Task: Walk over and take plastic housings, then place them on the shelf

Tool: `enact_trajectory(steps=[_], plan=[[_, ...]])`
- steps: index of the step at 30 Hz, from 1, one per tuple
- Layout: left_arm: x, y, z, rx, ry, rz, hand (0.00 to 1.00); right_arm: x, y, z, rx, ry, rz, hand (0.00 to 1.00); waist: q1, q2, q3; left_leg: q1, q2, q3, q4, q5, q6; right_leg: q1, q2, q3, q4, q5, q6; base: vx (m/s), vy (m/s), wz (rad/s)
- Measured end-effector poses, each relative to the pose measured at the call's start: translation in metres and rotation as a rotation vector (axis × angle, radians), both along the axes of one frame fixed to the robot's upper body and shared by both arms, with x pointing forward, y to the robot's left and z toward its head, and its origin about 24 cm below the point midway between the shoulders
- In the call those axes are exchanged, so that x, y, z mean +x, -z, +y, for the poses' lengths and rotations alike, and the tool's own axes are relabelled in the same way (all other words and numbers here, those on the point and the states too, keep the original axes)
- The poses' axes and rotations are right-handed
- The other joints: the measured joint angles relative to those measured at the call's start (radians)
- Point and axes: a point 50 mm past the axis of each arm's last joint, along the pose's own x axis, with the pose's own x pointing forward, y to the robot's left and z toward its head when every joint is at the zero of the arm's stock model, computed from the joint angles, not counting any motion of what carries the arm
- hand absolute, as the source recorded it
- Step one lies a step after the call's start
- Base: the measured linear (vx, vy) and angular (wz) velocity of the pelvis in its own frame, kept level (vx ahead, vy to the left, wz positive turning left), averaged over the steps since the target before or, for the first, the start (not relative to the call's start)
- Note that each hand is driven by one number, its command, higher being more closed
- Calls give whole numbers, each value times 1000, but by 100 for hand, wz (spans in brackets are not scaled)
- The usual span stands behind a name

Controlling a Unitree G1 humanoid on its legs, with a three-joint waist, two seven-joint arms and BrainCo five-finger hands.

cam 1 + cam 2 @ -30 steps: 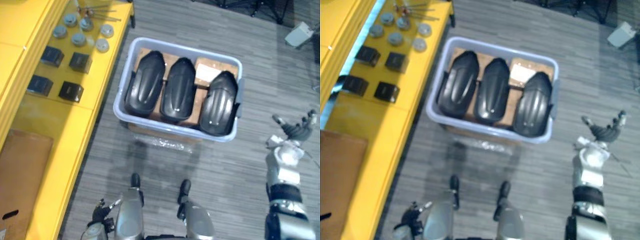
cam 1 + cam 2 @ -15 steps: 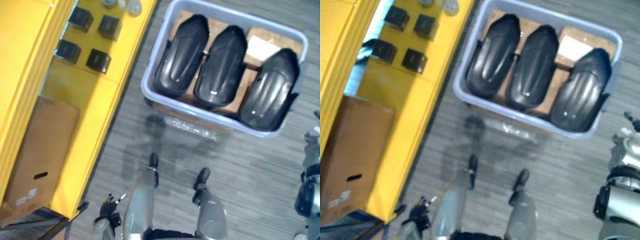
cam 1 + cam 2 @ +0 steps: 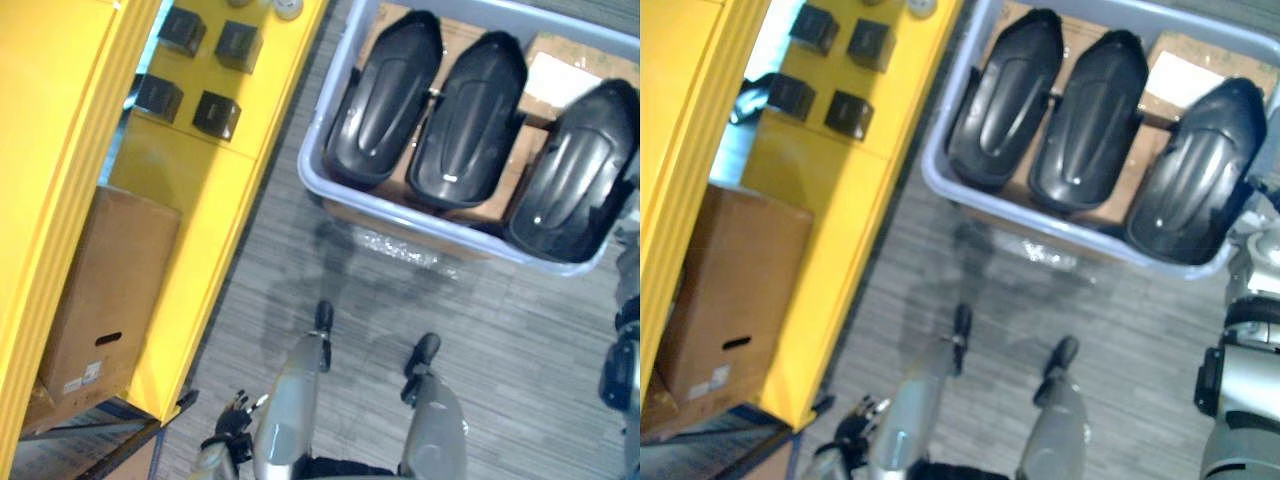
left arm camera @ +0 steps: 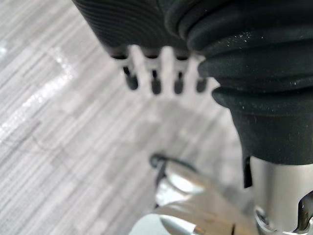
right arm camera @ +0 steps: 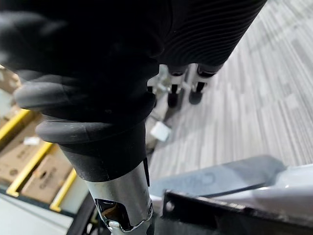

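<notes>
Ahead in the bin (image 3: 322, 115), three housings (image 3: 470, 120) point away from me; my right hand (image 5: 198, 81), fingers slack, is nearer.

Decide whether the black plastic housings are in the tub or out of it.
In. All three housings lie side by side inside the pale tub, on brown cardboard.

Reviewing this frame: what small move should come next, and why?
Probably lower both hands toward the black plastic housings in the pale blue plastic bin. The bin sits just ahead of the robot, while the left hand and right hand hang open and empty over the grey floor.
</notes>
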Motion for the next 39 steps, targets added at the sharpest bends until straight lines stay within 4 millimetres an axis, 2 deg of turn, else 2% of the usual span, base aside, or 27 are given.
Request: enact_trajectory(steps=[8,11,12,14,15,21,25,30,39], plan=[[1,0,-4,-25,7,-8,0,-1,25,-4,102,-27,159,0,23,11,-4,-9,-7,-5,-16,14,0,-14,-6,-6,7,-1,-1,-6,-2,3],[1,0,-7,-41,1,-11,0,-1,27,-5,143,-16,194,0,36,27,-8,-28,-9,-11,-15,21,2,-30,-9,-14,12,-1,-1,-11,2,9],[1,1,-10,-49,1,-10,0,-2,28,-7,161,-4,211,0,37,42,-10,-39,-15,-27,-15,27,1,-30,-11,-29,13,-1,-1,-11,-3,25],[1,1,-11,-55,-1,-10,0,-3,26,-8,174,3,218,0,40,46,-9,-39,-18,-33,-20,32,0,-30,-12,-35,15,-2,-1,-12,-4,17],[1,1,-11,-57,1,-10,0,-3,23,-10,182,9,224,100,42,46,-9,-39,-19,-35,-23,37,0,-30,-14,-39,17,-2,-2,-27,-2,8],[1,1,-12,-59,17,-9,0,-11,12,-21,143,53,287,100,47,51,-10,-62,-26,-42,-31,47,1,-66,-27,-44,53,-18,-6,-28,3,3],[-1,3,-12,-58,19,-5,0,-17,13,-27,95,107,374,100,48,51,-10,-62,-24,-56,-31,54,-5,-66,-25,-55,72,-34,-11,-5,-28,9],[-1,3,-13,-57,22,-8,0,-20,14,-28,11,159,474,100,57,53,-11,-58,-20,-58,-30,54,-6,-66,-23,-55,83,-43,-13,0,0,0],[-1,2,-12,-60,14,-12,0,-19,20,-24,-48,192,539,100,65,50,-10,-32,2,-57,-18,54,-7,-27,0,-53,72,-41,-15,-3,-1,0]])
